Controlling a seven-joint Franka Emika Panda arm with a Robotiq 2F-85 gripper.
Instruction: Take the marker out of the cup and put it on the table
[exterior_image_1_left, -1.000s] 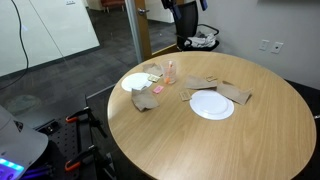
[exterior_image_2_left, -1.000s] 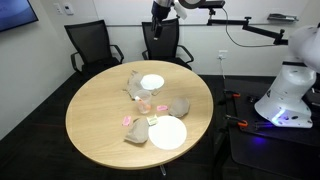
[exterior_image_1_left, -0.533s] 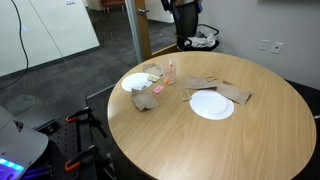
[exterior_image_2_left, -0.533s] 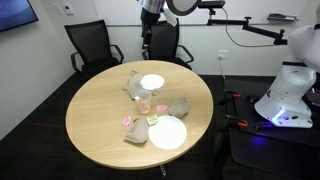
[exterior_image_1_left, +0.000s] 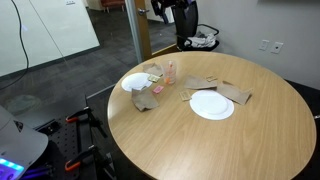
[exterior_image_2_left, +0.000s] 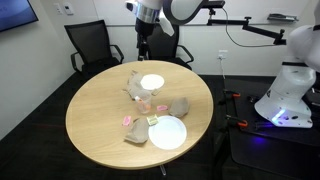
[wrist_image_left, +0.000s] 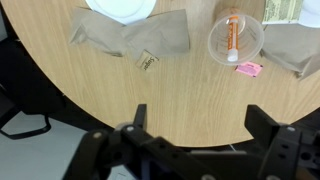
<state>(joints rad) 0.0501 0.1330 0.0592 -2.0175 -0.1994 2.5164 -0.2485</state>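
Observation:
The clear cup (wrist_image_left: 235, 38) stands on the round wood table (wrist_image_left: 90, 90) with the orange-red marker (wrist_image_left: 232, 35) inside it, at the top right of the wrist view. The cup shows in both exterior views (exterior_image_1_left: 170, 72) (exterior_image_2_left: 145, 103). My gripper (wrist_image_left: 200, 125) is open and empty. It hangs well above the table's edge, far from the cup. In the exterior views the gripper (exterior_image_2_left: 143, 47) (exterior_image_1_left: 160, 14) hovers over the far side of the table (exterior_image_2_left: 100, 125).
Two white plates (exterior_image_2_left: 152, 81) (exterior_image_2_left: 168, 131) and crumpled brown paper napkins (wrist_image_left: 130, 35) lie around the cup. A pink packet (wrist_image_left: 248, 68) lies beside the cup, and a small wrapper (wrist_image_left: 147, 62) lies further off. Black office chairs (exterior_image_2_left: 90, 45) stand behind the table.
The arm has swung sideways and a little lower over the table's far edge. The gripper stays open. The cup, marker and plates have not moved.

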